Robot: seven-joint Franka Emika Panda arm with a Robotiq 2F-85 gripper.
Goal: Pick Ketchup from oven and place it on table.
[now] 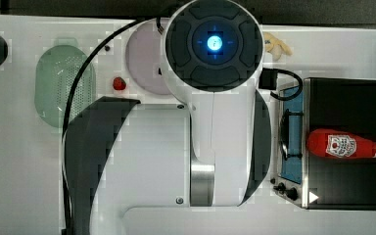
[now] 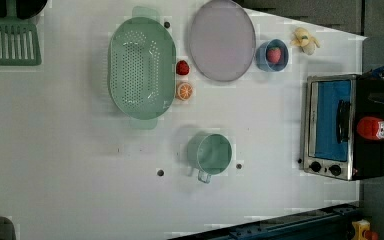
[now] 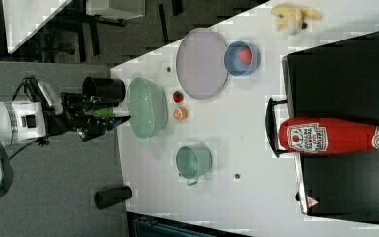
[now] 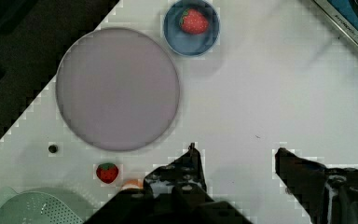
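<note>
The ketchup [image 1: 345, 145] [image 2: 375, 128] [image 3: 335, 138], a red bottle with a white label and cap, lies on its side across the black top of the oven [image 1: 342, 98] [image 2: 330, 125] [image 3: 345, 74]. Its base is by the oven's front edge and its cap points to the back. The oven's blue glass door is shut. My gripper [image 4: 237, 156] [image 3: 113, 120] hangs open, high above the white table [image 1: 19, 156] [image 2: 55, 150] [image 4: 270, 93], with nothing between its fingers. It is over the area near the lilac plate, well away from the oven.
On the table are a lilac plate [image 4: 117, 88] [image 2: 222, 40], a blue bowl with a strawberry [image 4: 191, 27] [image 2: 272, 55], a green colander [image 2: 141, 67], a loose strawberry [image 2: 182, 67], an orange slice [image 2: 184, 91], a green mug [image 2: 210, 154] and a banana [image 2: 305, 40].
</note>
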